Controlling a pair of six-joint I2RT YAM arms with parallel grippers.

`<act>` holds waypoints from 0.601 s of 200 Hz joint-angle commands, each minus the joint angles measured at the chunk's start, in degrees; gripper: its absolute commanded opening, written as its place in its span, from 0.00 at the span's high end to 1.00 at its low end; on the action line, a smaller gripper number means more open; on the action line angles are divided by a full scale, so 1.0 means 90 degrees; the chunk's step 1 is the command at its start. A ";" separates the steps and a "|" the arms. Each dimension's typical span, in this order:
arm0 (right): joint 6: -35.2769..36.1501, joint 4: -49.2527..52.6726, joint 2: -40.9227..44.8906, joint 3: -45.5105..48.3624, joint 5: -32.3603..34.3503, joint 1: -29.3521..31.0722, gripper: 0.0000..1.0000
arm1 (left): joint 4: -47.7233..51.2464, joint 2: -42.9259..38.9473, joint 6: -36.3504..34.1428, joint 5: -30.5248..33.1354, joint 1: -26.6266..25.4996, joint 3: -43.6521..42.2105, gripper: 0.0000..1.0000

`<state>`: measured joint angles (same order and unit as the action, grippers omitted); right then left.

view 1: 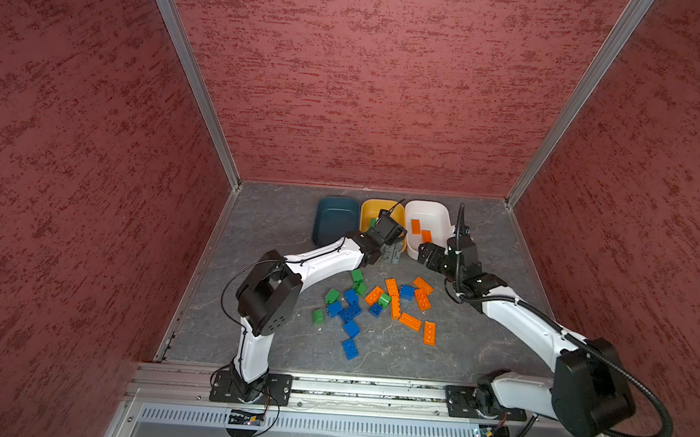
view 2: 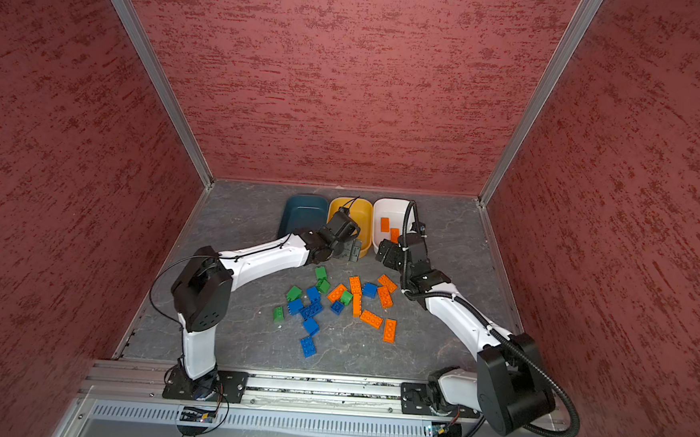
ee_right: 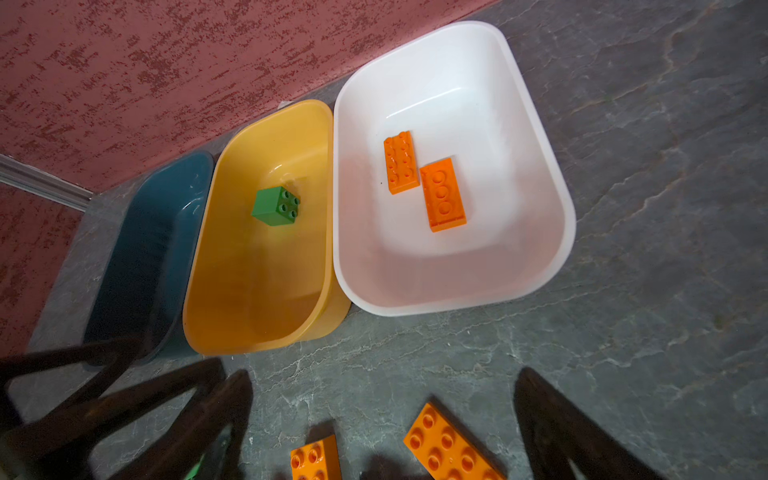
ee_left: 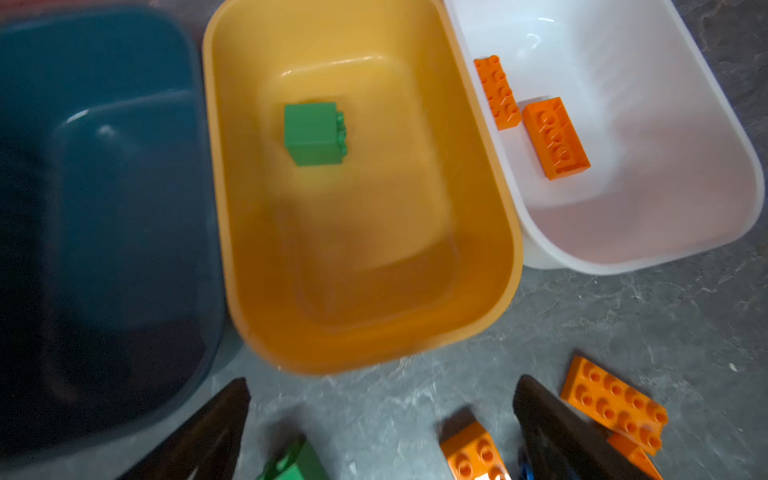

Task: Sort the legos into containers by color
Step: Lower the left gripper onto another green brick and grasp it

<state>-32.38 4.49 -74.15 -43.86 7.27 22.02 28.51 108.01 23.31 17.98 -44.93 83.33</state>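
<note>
Three tubs sat in a row by the back wall: the teal tub (view 1: 335, 223) on the left, the yellow tub (view 1: 376, 208) in the middle and the white tub (view 1: 436, 216) on the right, packed side by side. We spotted one green brick (ee_left: 314, 133) tipped on its side in the yellow tub, studs facing sideways. The white tub had a studs-up orange brick (ee_right: 401, 162) and a flipped orange brick (ee_right: 442, 195) just beside each other.

Most of the legos were in a loose pile (view 1: 376, 308) on the grey table (view 1: 281, 232) between the two arms. In it, green and blue bricks sat more to the left and orange ones more to the right, with a few mixed in the middle.

The left gripper (ee_left: 383, 386) hung over the table right at the near end of the yellow tub. Its jaws were spread wide with nothing between them, just bare table and a couple of bricks poking in underneath. The right gripper (ee_right: 385, 374) sat near the front corner of the white tub, also spread wide and holding nothing, with two orange bricks on the table below it.
</note>
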 commanded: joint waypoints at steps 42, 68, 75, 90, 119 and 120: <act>0.0237 -0.0455 -0.0194 -0.0196 -0.0892 -0.0008 0.01 | 0.0117 -0.0104 0.1909 -0.0635 0.0451 -0.1372 0.06; 0.0250 -0.0375 -0.0189 -0.0225 -0.0935 -0.0009 0.01 | -0.0116 0.0162 0.2051 -0.0850 0.0567 -0.1342 0.17; 0.0257 -0.0353 -0.0170 -0.0225 -0.0933 -0.0008 0.01 | -0.0157 0.0222 0.2049 -0.0853 0.0585 -0.1331 0.20; 0.0258 -0.0323 -0.0121 -0.0173 -0.0870 -0.0013 0.01 | -0.0207 0.0372 0.2067 -0.0853 0.0607 -0.1304 0.27; 0.0220 -0.0254 -0.0037 -0.0089 -0.0680 -0.0006 0.01 | -0.0117 0.0586 0.2076 -0.1033 0.0671 -0.1193 0.42; 0.0220 -0.0250 -0.0030 -0.0084 -0.0670 -0.0006 0.01 | -0.0114 0.0582 0.2072 -0.1037 0.0668 -0.1193 0.42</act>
<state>-30.81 2.83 -75.85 -43.88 0.19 22.02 28.23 111.02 40.95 10.96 -39.42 71.31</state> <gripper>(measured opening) 0.989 0.617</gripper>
